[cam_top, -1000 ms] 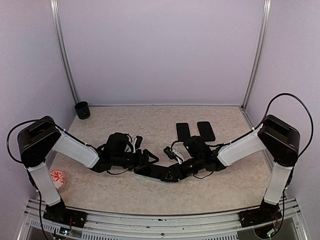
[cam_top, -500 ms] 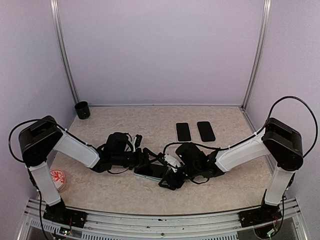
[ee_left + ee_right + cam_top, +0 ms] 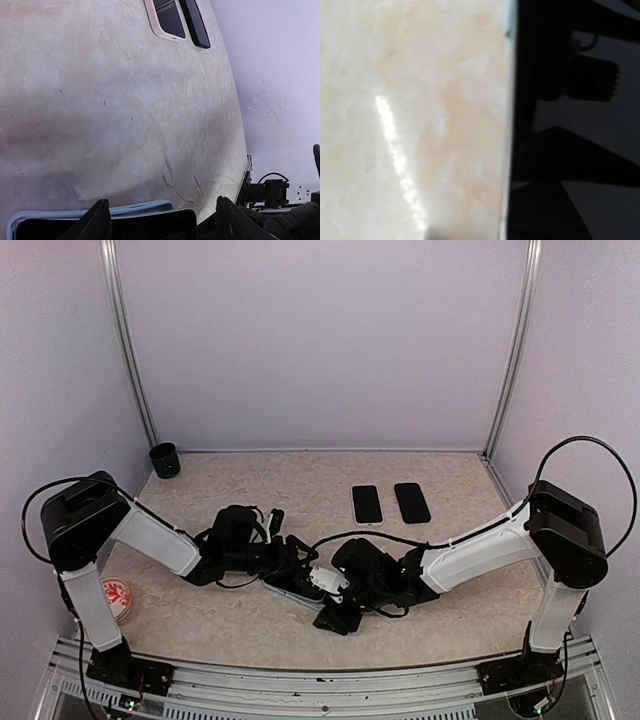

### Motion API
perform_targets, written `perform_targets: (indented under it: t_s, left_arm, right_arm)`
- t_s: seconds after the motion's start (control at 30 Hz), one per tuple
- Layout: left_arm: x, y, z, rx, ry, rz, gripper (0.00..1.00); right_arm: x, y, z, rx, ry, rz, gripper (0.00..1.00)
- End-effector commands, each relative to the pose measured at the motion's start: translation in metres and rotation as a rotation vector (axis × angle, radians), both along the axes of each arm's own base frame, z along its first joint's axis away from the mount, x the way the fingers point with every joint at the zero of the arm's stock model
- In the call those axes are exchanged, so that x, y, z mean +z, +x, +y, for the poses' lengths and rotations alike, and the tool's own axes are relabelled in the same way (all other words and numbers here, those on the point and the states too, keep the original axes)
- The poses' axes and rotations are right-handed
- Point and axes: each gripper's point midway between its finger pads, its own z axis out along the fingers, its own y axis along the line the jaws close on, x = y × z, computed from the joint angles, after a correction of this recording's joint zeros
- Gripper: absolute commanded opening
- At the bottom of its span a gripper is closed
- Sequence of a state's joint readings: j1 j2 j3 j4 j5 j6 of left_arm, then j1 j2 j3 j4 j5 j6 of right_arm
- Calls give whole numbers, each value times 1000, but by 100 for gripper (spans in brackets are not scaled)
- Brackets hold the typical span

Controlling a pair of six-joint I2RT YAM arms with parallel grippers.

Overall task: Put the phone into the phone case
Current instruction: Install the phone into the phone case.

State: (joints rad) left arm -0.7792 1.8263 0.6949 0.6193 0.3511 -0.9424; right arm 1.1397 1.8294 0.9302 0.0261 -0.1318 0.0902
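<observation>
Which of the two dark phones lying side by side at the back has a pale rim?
The left phone: a pale border frames it; the right phone is plain black.

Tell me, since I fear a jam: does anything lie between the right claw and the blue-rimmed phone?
Nothing visible does. The right claw sits right at the phone, whose dark screen looms large in its camera view.

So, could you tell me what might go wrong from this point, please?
The phone case rests on the smooth table by the left fingers; a sideways push could slide it instead of seating the phone. The right fingers sit close to the left ones, so they might collide.
</observation>
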Motion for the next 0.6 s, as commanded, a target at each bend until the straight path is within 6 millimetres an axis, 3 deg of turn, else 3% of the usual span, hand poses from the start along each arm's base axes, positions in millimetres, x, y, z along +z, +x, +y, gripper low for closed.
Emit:
perform_targets:
  t_s: [0.0, 0.37, 0.57]
  left_arm:
    - [-75, -35, 33, 6, 202, 225, 70]
    - [-69, -32, 32, 3, 191, 214, 70]
    - [-71, -33, 31, -1, 192, 222, 70]
  right_arm:
    - [-8, -29, 15, 121, -34, -3, 57]
    - [8, -12, 2, 147, -147, -197, 56]
    - [5, -23, 10, 237, -207, -265, 56]
